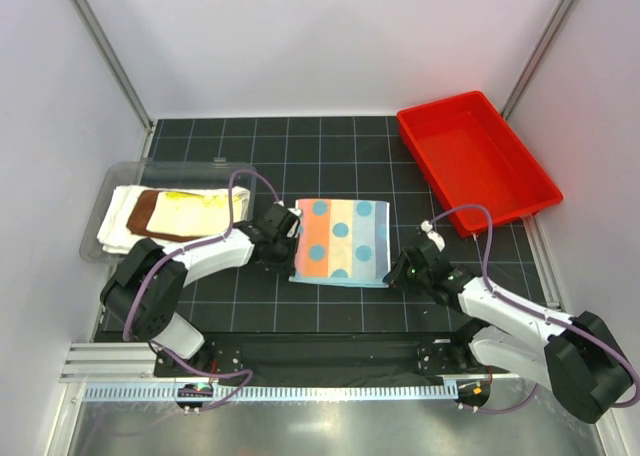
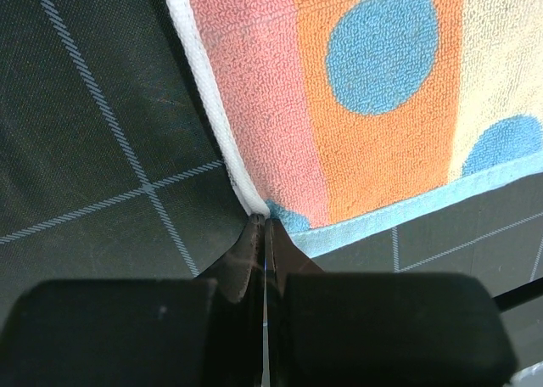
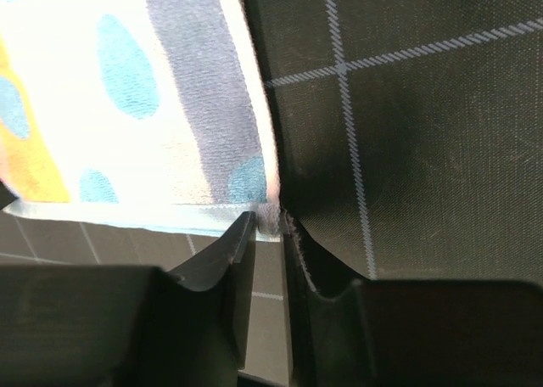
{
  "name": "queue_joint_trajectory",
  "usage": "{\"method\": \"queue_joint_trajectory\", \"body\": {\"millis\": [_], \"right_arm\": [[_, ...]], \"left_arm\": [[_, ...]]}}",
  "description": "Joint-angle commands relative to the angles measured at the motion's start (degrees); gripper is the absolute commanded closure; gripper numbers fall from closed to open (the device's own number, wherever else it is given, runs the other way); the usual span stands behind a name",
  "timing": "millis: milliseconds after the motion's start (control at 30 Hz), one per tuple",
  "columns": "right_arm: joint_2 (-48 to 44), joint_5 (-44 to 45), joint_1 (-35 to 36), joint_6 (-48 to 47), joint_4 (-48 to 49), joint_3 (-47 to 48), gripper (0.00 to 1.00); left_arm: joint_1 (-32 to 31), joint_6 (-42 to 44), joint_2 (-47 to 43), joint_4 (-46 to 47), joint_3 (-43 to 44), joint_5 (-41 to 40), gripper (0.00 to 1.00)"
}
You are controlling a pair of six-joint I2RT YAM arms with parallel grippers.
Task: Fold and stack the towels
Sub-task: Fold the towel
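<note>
While the left tool [image 2: 265,226] is closed against the pastel towel [image 1: 340,238], the right tool [image 3: 271,221] is slightly open at its corner.

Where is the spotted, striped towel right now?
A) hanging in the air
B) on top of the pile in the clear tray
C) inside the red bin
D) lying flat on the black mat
D: the spotted towel lies spread flat on the black mat, in the middle of the table.

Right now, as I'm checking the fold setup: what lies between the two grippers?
The pastel towel lies flat between the left gripper and the right gripper, one at each near corner, shown in the top view.
</note>
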Motion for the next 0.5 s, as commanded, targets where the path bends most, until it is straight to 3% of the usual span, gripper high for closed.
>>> {"method": "queue_joint_trajectory", "body": {"millis": [0, 133, 333, 433, 467], "right_arm": [[-3.0, 0.1, 0.3, -1.1, 1.3, -0.1, 0.7], [-4.2, 0.2, 0.2, -0.7, 0.5, -0.2, 0.61], [-0.8, 0.7, 0.3, -0.6, 1.1, -1.1, 0.6], [-0.5, 0.9, 0.3, -0.7, 1.5, -1.7, 0.64], [-0.8, 1.1, 0.3, -0.8, 1.8, -1.9, 0.71]], "left_arm": [[-0.1, 1.9, 0.0, -1.6, 0.1, -2.7, 1.0], [-0.1, 1.7, 1.9, -1.4, 0.2, -2.0, 1.0], [-0.1, 1.7, 1.2, -1.3, -0.2, -2.2, 1.0], [-0.1, 2.1, 0.5, -2.1, -0.2, -2.9, 1.0], [-0.1, 2.3, 0.4, -2.2, -0.3, -2.9, 1.0]]}}
